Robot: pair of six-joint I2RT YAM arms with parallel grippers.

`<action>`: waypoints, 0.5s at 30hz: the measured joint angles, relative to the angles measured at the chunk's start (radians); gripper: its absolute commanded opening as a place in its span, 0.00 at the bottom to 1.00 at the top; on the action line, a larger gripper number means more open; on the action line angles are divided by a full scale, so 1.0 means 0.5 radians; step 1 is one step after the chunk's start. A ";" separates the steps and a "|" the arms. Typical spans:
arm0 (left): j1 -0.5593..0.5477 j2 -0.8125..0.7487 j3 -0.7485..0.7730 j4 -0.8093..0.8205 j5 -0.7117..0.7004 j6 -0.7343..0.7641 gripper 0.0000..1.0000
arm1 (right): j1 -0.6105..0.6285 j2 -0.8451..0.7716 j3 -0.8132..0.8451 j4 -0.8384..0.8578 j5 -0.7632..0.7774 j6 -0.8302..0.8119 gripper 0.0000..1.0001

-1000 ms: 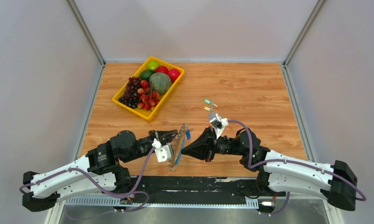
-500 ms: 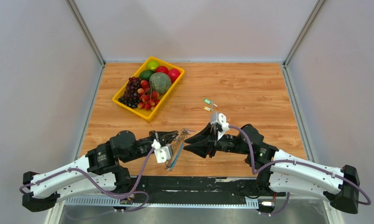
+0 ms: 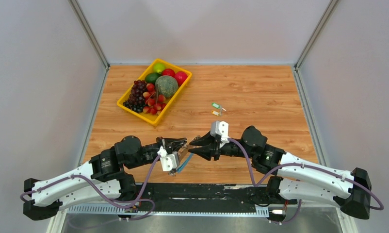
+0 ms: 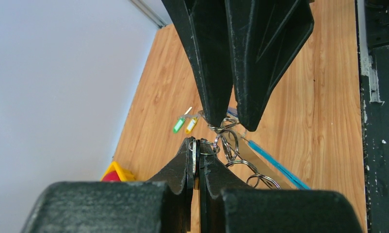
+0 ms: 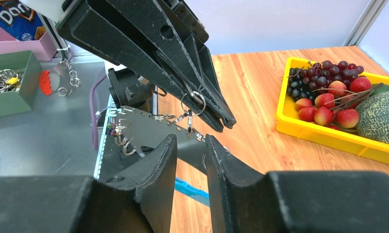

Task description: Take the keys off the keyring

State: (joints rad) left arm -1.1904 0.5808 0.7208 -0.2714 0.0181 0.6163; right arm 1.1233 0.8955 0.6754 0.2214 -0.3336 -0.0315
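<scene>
The left gripper (image 4: 195, 145) had its fingers pressed together on one small split ring at the edge of the keyring (image 5: 143, 127). The rest of the loop hung below and behind those fingertips, with its light-blue strip trailing lower still. The right gripper (image 4: 233, 121) faced it tip to tip, its fingers slightly spread, and the cluster of little rings sat just ahead of the gap.

That hold looked risky to me, because only a thin edge of wire was pinched. A sideways tug from the right fingers might twist the ring out, and the whole loop would drop to the table (image 3: 260, 92). The right fingers might also shut on a bare ring, or on two at once, and drag the loop along without freeing anything. The tips were near enough that they might knock together.

The green-headed key (image 4: 178, 127) and the orange-headed key (image 4: 190, 126) lay on the wood well beyond both sets of fingertips. I could not tell whether any key still hung among the rings, since the right fingers covered that spot in the left wrist view. From overhead the loop was mostly hidden under the two grippers.
</scene>
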 measured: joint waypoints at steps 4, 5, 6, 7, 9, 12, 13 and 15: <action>0.000 0.006 0.000 0.000 0.008 0.000 0.00 | 0.000 0.035 0.036 0.000 -0.004 -0.030 0.29; 0.000 0.008 0.000 0.000 0.008 0.000 0.00 | 0.000 0.039 0.043 0.001 -0.004 -0.033 0.29; 0.000 0.008 0.000 0.000 0.008 0.000 0.00 | 0.000 0.039 0.047 0.001 -0.005 -0.034 0.28; 0.000 0.010 0.000 0.000 0.008 0.000 0.00 | 0.000 0.039 0.050 0.001 -0.008 -0.036 0.28; 0.000 0.013 0.000 -0.001 0.008 0.000 0.00 | 0.000 0.040 0.053 0.001 -0.012 -0.037 0.28; 0.000 0.013 0.000 0.000 0.008 0.000 0.00 | 0.000 0.049 0.054 0.002 -0.017 -0.037 0.25; 0.000 0.013 0.000 0.000 0.008 0.000 0.00 | 0.000 0.059 0.054 0.002 -0.017 -0.037 0.25; 0.000 0.014 0.000 -0.001 0.008 0.000 0.00 | 0.002 0.077 0.054 0.002 -0.018 -0.037 0.25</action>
State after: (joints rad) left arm -1.1904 0.5877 0.7208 -0.2718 0.0219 0.6163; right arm 1.1240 0.9340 0.7025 0.2222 -0.3424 -0.0498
